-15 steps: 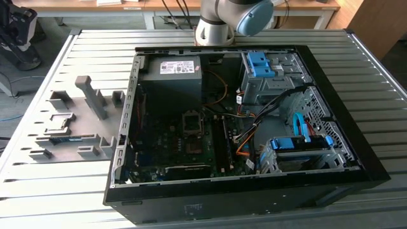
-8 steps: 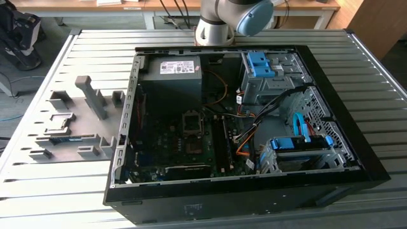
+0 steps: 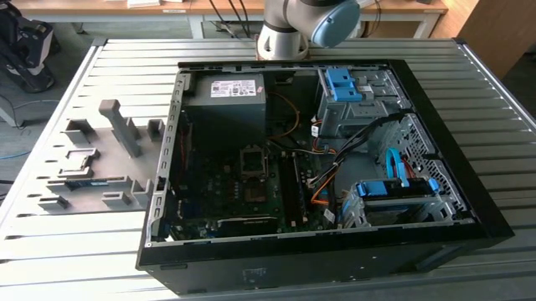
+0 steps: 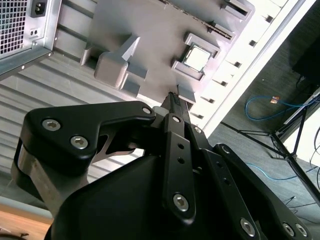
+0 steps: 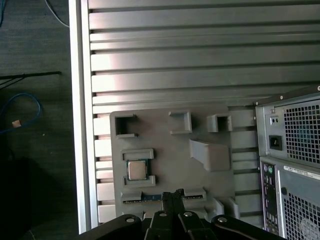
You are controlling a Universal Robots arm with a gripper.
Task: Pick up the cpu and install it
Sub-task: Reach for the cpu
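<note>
Slatted metal table [image 5: 200, 60] under everything. Gripper [image 5: 173, 194] hangs above grey fixture tray [image 5: 170, 150], near its edge, fingers apparently pressed together, empty. Cpu [image 5: 135, 170] lies flat in tray's square pocket, silver face up, apart from gripper. Open computer case [image 3: 293, 269] beside tray, farther off.

Square silver-grey cpu [image 5: 136, 170] lies flat in grey holder [image 5: 175, 157].

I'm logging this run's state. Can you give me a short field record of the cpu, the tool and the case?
cpu: lying flat in its holder on the grey tray, not gripped
tool: shut, holding nothing, above the tray, apart from the cpu
computer case: open, beside the tray
status: cpu not yet picked up
</note>
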